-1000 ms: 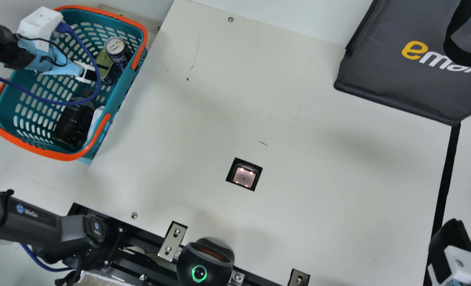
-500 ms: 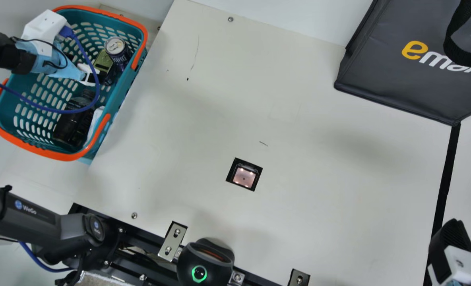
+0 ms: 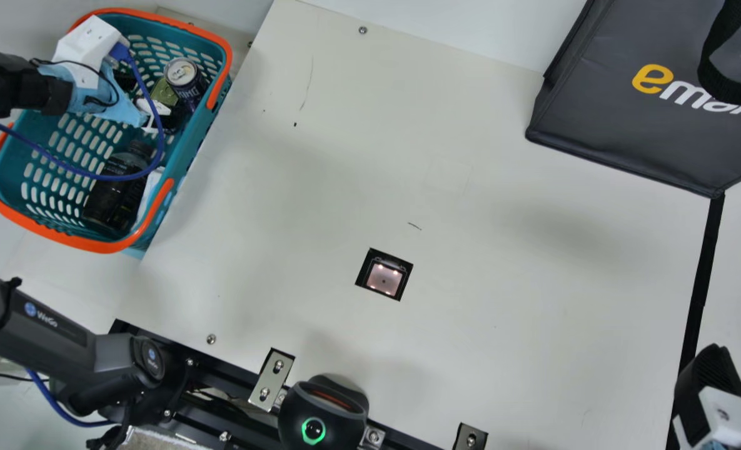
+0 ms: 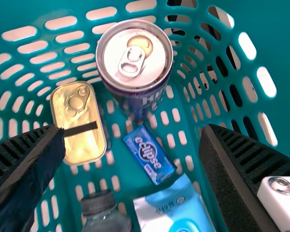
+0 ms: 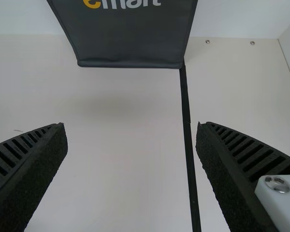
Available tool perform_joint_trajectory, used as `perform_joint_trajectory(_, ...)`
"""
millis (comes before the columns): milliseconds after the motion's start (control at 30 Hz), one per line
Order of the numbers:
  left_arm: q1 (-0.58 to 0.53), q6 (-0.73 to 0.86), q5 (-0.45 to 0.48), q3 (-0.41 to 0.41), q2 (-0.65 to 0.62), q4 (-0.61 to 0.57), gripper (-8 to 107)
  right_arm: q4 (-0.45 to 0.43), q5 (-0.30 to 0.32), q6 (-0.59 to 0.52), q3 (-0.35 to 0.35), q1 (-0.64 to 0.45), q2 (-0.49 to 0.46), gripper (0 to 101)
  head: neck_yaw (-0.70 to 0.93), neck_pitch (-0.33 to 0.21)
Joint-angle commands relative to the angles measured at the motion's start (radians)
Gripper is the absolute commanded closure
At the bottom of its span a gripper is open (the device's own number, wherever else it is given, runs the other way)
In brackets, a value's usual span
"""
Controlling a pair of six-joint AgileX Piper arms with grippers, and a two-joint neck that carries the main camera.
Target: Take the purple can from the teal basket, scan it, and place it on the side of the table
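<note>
The basket (image 3: 64, 239) sits at ten o'clock, left hand (image 3: 165, 120) inside, can (image 3: 184, 81) at the basket's two o'clock; bag (image 3: 614, 125) at two, right hand (image 3: 708, 375) at four.

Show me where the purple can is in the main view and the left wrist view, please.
Main view: upper left, the purple can stands inside the teal basket.
Left wrist view: upper middle of the picture, lid facing the camera.
Shared landmark: the flat, gold-green tin beside it.
</note>
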Motion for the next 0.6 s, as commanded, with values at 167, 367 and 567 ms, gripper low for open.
perform_joint_trajectory(167,-0.021,0.022,0.002,-0.036,0.052,-0.051,9,0.0,0.0,0.0,0.0,0.0,0.0,6,0.002,-0.029)
perform_joint_trajectory(367,-0.035,0.05,-0.005,-0.061,0.089,-0.093,9,0.0,0.0,0.0,0.0,0.0,0.0,6,0.002,-0.029)
perform_joint_trajectory(567,-0.045,0.074,-0.01,-0.069,0.114,-0.129,9,0.0,0.0,0.0,0.0,0.0,0.0,6,0.002,-0.029)
